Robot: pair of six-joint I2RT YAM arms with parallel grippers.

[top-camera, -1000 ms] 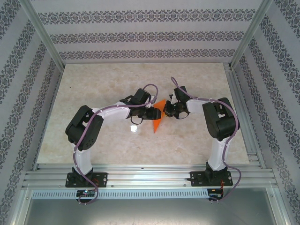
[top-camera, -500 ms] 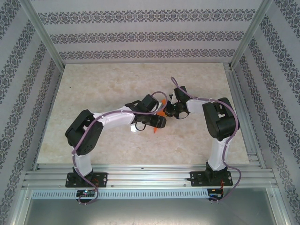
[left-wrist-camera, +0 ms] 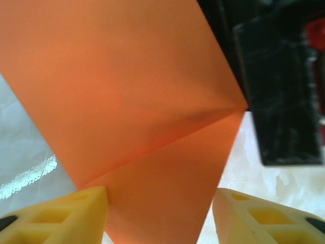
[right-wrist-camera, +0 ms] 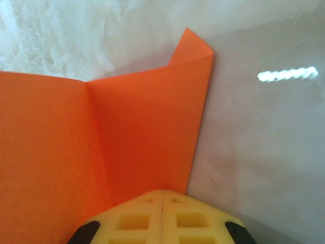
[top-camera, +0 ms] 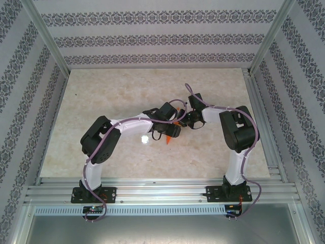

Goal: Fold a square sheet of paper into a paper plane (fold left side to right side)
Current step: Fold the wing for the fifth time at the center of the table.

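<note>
The square sheet of paper is bright orange and lies mid-table, mostly hidden under both wrists. In the left wrist view the paper shows a diagonal crease, and its lower flap runs between my yellow fingers. My left gripper stands open astride that flap. My right gripper is shut, its joined tips resting on top of the paper near its right edge. A small corner flap stands up at the far end. The right gripper's black body sits at the paper's corner.
The marble-look table is bare around the two wrists. Patterned walls close it in at the back and sides. An aluminium rail carrying both arm bases runs along the near edge.
The left arm has shifted slightly right and toward the near edge over the paper, covering most of the orange triangle seen earlier. The right arm has stayed still.
</note>
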